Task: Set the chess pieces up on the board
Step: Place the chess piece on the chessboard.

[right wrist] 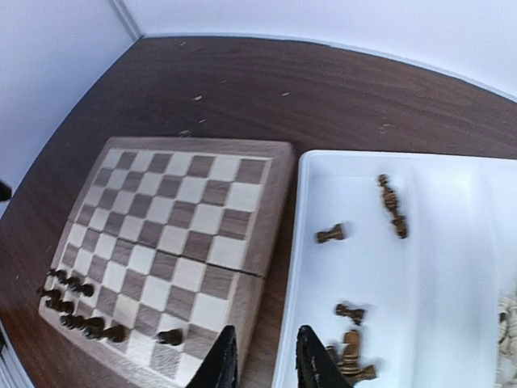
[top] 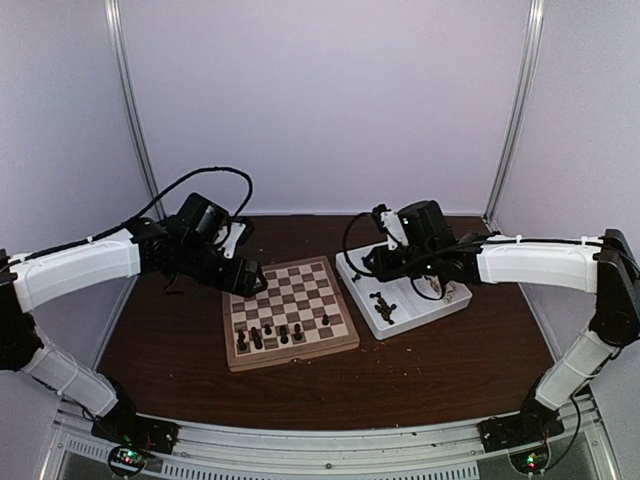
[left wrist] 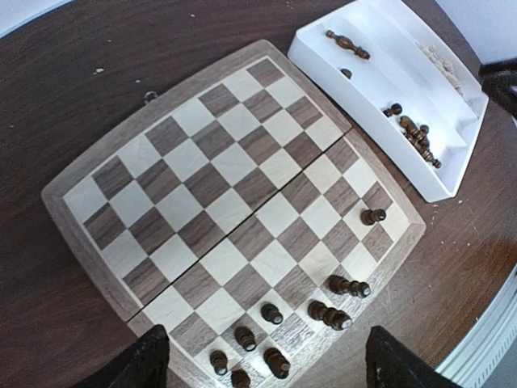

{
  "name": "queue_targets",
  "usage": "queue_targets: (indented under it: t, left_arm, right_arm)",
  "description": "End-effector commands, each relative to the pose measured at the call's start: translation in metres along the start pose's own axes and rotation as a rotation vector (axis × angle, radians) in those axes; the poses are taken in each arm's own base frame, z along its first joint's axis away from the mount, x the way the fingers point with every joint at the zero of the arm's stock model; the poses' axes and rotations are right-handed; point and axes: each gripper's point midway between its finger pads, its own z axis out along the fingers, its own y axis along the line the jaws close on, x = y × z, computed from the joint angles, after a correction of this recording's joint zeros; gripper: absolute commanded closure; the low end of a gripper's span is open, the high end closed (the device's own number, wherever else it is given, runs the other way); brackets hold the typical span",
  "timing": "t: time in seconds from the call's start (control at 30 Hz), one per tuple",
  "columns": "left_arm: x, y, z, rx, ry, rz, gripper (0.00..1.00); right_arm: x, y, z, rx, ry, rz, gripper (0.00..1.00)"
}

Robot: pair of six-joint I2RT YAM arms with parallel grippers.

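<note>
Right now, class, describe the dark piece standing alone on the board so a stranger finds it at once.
Find the board mid-table, then its near rows, where dark pieces cluster. The lone piece stands on the side nearest the white tray, empty squares separating it from the others.

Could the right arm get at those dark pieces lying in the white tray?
Probably yes: its hand hangs right over the tray rim, the pieces lie loose close by, and nothing covers them.

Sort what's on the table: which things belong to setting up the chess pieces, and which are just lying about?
Job: board; dark pieces already on it; more dark pieces waiting in the white tray.
Job too: the white pieces in the tray's side slot, too blurred to tell apart.
</note>
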Motion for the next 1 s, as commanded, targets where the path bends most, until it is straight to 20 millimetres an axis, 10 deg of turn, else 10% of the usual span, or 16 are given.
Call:
queue_targets:
  t: [0.0, 0.33, 0.97]
  left_arm:
    - [-0.012, -0.037, 0.011, 0.072, 0.031, 0.031, 0.17]
    - [-0.013, -0.080, 0.055, 0.022, 0.137, 0.128, 0.21]
    - [0.000, -0.108, 0.124, -0.017, 0.247, 0.152, 0.39]
  right_arm:
    - [-0.021, -0.036, -0.017, 0.031, -0.129, 0.086, 0.75]
    - [0.002, -0.098, -0.025, 0.143, -0.238, 0.166, 0.67]
    - [0.018, -0.112, -0.024, 0.196, -0.281, 0.162, 0.14]
